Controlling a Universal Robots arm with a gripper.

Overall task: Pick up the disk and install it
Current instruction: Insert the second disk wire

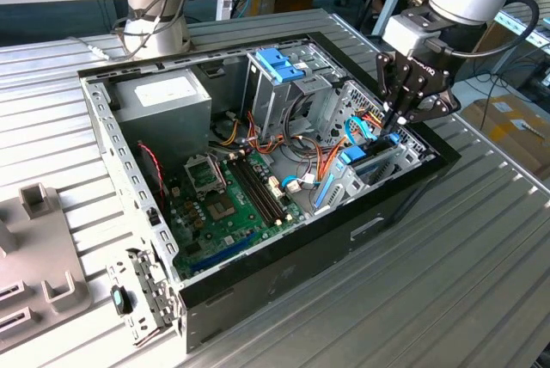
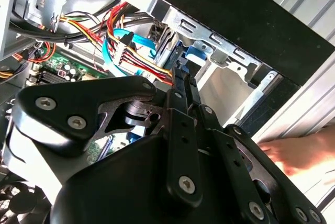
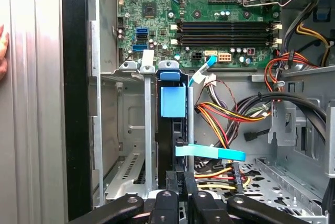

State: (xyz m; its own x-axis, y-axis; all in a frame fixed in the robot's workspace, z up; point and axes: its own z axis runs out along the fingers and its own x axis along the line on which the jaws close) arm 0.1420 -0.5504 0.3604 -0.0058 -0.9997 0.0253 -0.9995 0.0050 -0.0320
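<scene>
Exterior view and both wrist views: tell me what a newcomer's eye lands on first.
The open computer case on the ribbed metal table catches the eye first, with its green motherboard laid bare. Next comes the black gripper, reaching down into the drive bay at the case's end toward the exterior view's right, where the disk with its light-blue rails stands on edge in the bay.

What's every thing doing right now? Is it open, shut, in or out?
computer case: open, side cover off, lying flat.
the disk: standing on edge, down in the metal bay.
gripper: lowered into the case, right at the disk.
person's hand: resting on the table beside the case.
</scene>
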